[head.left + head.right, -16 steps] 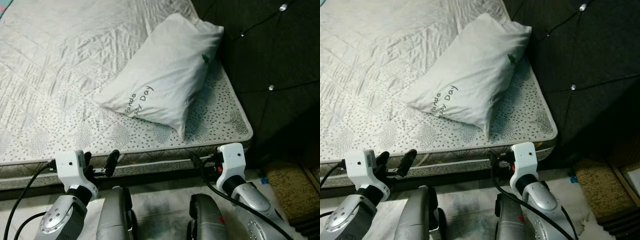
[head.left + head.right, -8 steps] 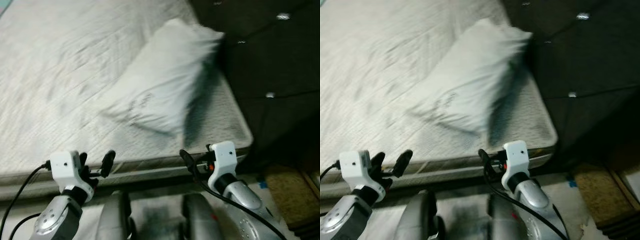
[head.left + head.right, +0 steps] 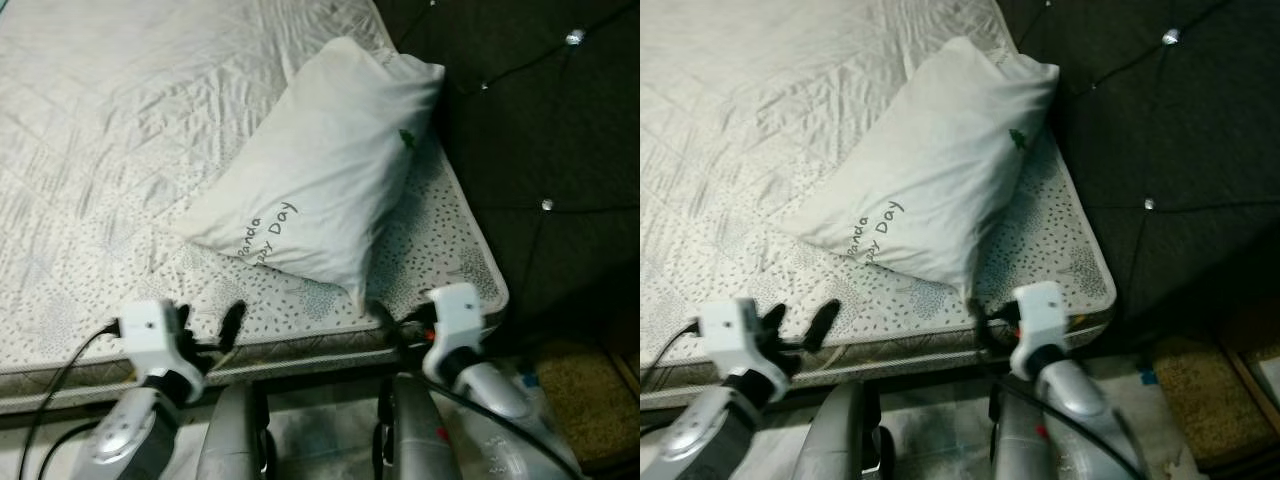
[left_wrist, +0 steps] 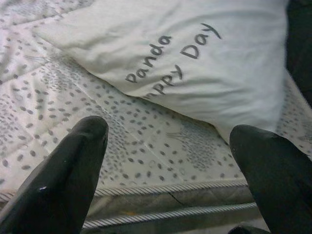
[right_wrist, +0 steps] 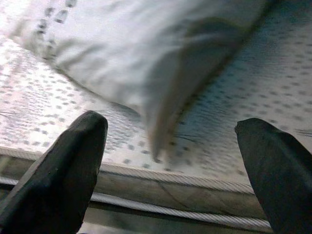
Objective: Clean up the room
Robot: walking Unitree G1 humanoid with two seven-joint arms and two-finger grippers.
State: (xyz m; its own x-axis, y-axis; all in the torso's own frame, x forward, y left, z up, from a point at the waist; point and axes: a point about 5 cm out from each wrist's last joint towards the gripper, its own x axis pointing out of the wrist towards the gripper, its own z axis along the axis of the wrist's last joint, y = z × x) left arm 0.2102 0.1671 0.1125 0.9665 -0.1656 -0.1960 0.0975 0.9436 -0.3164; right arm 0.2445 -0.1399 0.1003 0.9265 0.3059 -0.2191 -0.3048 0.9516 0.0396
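Nearest the camera, the two silver arms reached forward over the pale floor toward the near edge of the bed. The left gripper hovered at the mattress edge on the left, its black fingers spread wide apart with nothing between them. The right gripper sat at the same edge further right, just below the pillow's near corner, its fingers likewise wide apart and empty.

Beyond them, the white pillow lay slantwise on the speckled mattress, near its right side, printed with "Panda Happy Day" and a small green mark. Its far end rested close to the dark tufted headboard standing along the right. A brown mat lay on the floor at near right.
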